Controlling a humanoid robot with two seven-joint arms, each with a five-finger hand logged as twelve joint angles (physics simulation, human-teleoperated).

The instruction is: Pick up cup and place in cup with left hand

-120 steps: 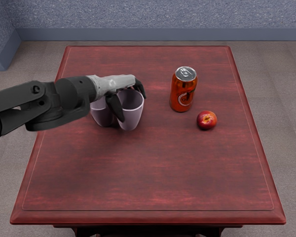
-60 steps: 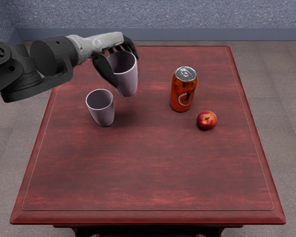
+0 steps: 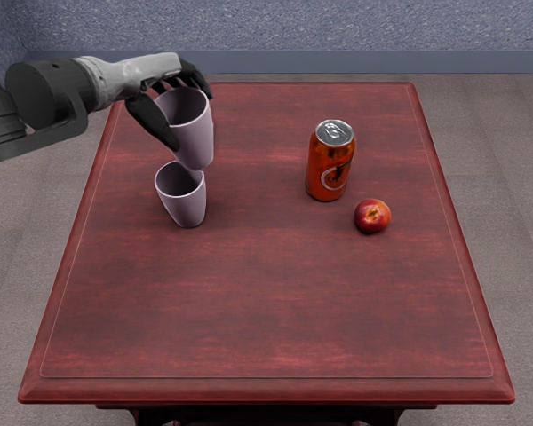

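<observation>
My left hand (image 3: 179, 111) reaches in from the picture's left edge, its dark fingers closed around a light purple cup (image 3: 195, 140). That cup is held upright, with its base overlapping the far rim of a second purple cup (image 3: 186, 209) in the picture. The second cup stands upright on the table at the left, its mouth partly in view. Whether the two cups touch cannot be told. My fingers hide part of the held cup's rim.
On the dark red table (image 3: 266, 311), an orange-red can (image 3: 324, 173) stands right of the cups. A red fruit (image 3: 372, 216) lies just in front of the can, to its right.
The left hand has lifted its cup from beside the other one and carried it up, then left, over the far side of the standing cup. The standing cup, can and fruit have stayed put.
</observation>
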